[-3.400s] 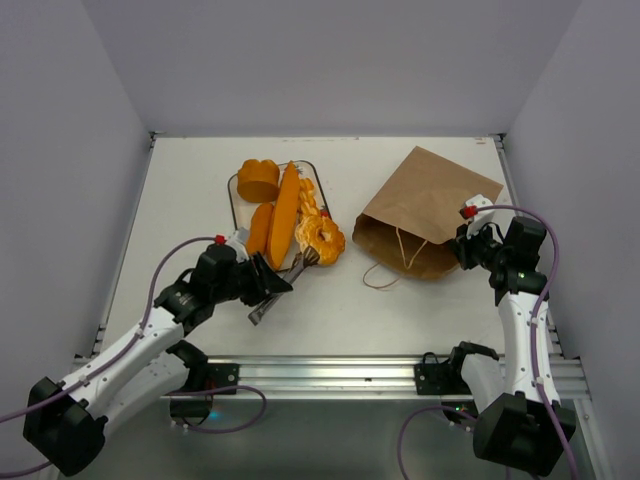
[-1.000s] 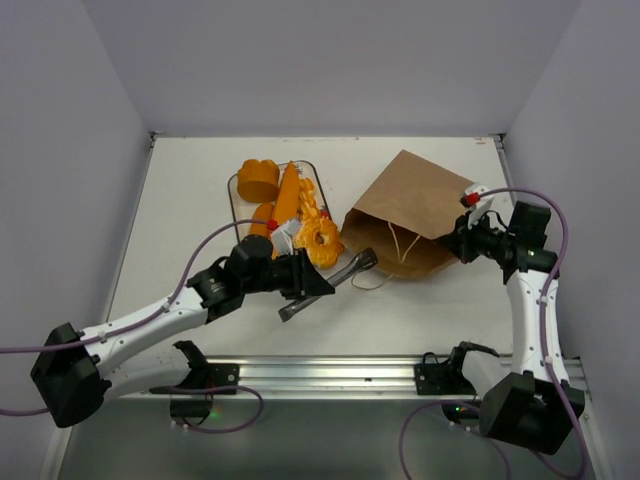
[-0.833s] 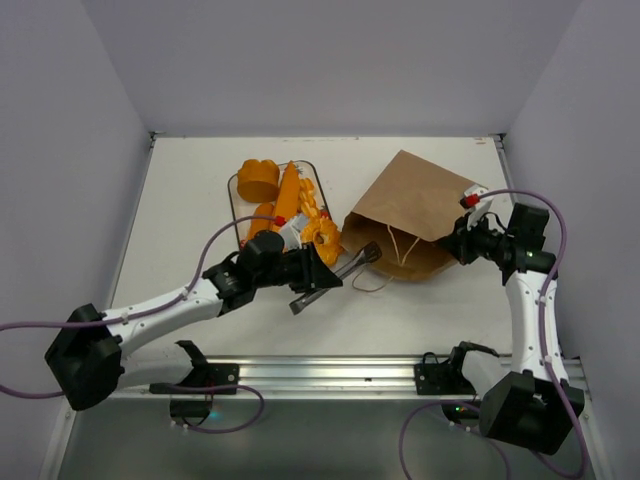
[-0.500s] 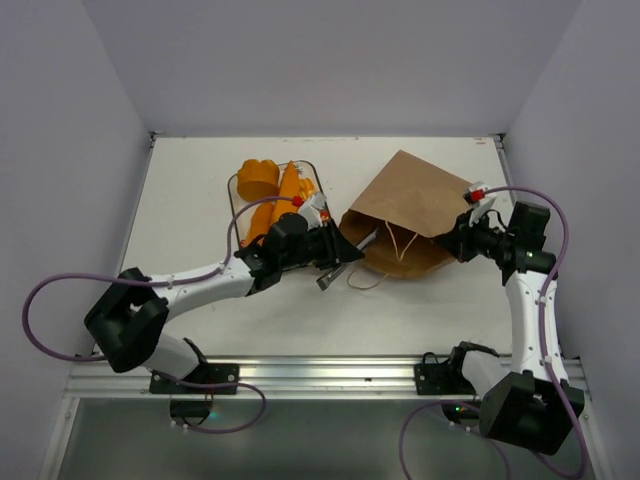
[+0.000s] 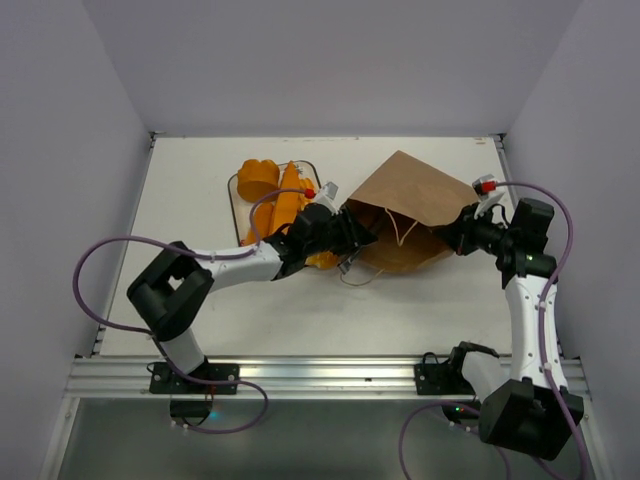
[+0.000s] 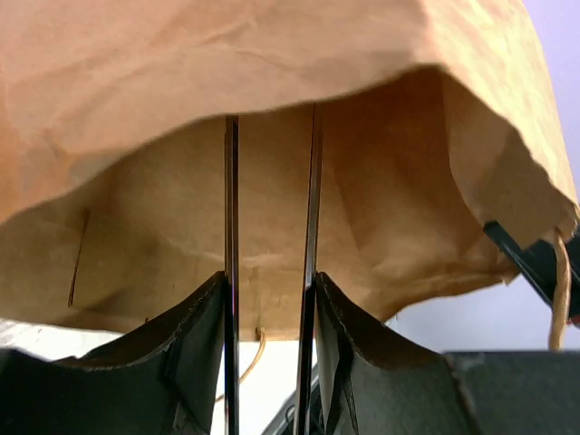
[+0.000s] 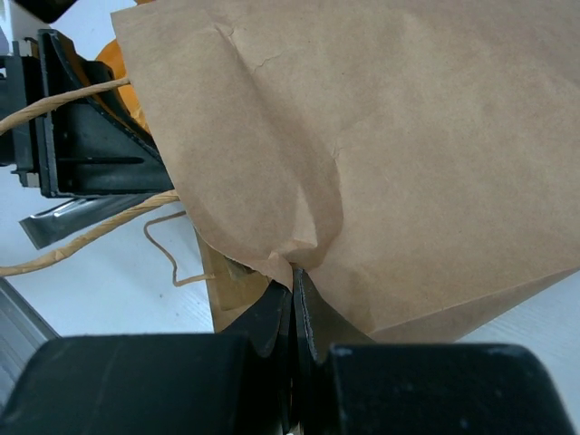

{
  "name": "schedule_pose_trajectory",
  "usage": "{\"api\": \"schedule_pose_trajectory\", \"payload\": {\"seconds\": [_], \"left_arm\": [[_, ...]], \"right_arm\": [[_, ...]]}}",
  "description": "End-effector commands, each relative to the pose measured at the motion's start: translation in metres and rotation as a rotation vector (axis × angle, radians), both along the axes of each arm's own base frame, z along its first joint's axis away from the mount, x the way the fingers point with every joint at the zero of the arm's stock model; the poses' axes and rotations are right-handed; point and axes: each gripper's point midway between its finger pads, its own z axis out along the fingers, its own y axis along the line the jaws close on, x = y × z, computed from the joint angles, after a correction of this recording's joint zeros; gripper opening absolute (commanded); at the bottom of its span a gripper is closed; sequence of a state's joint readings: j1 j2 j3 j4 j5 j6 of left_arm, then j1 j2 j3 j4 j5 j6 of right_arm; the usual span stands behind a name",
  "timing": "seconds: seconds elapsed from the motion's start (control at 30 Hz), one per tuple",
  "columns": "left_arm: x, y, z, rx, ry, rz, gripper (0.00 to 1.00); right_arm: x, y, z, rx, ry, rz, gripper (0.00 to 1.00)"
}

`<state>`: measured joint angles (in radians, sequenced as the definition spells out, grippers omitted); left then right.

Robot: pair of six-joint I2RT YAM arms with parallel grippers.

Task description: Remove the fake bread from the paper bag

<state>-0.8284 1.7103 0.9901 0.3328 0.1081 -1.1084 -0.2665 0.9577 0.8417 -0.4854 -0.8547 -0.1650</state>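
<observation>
The brown paper bag lies on its side, its mouth facing the front. My right gripper is shut on the bag's right edge and holds it up. My left gripper holds silver tongs, and their two arms reach into the open mouth of the bag. Only bare brown paper shows inside the bag; no bread shows there. Several orange fake breads lie on the tray left of the bag, partly hidden by my left arm.
The bag's twisted paper handles trail on the table in front of its mouth. In the right wrist view my left gripper sits at the bag's mouth. White walls close the table at the back and sides.
My left arm has stretched to the right from beside the tray and pushed the tongs into the bag's mouth. My right gripper has kept hold of the bag and raised its edge slightly.
</observation>
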Motion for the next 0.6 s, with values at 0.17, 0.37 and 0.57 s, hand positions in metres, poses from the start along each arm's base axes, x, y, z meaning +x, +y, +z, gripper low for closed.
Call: {"api": "schedule_pose_trajectory", "payload": {"seconds": [0.17,0.37,0.57], "left_arm": [[0.032,-0.02,0.027,-0.083,-0.059,0.09,0.46],[0.042,-0.028,0.02,-0.084,-0.055,0.103,0.47],[0.05,-0.035,0.016,-0.082,-0.062,0.107,0.48]], "right_arm": [[0.0,0.009,0.008,0.061,0.002,-0.007,0.0],[-0.003,0.013,0.007,0.057,-0.003,-0.004,0.0],[-0.004,0.016,0.002,0.047,0.003,0.006,0.0]]}}
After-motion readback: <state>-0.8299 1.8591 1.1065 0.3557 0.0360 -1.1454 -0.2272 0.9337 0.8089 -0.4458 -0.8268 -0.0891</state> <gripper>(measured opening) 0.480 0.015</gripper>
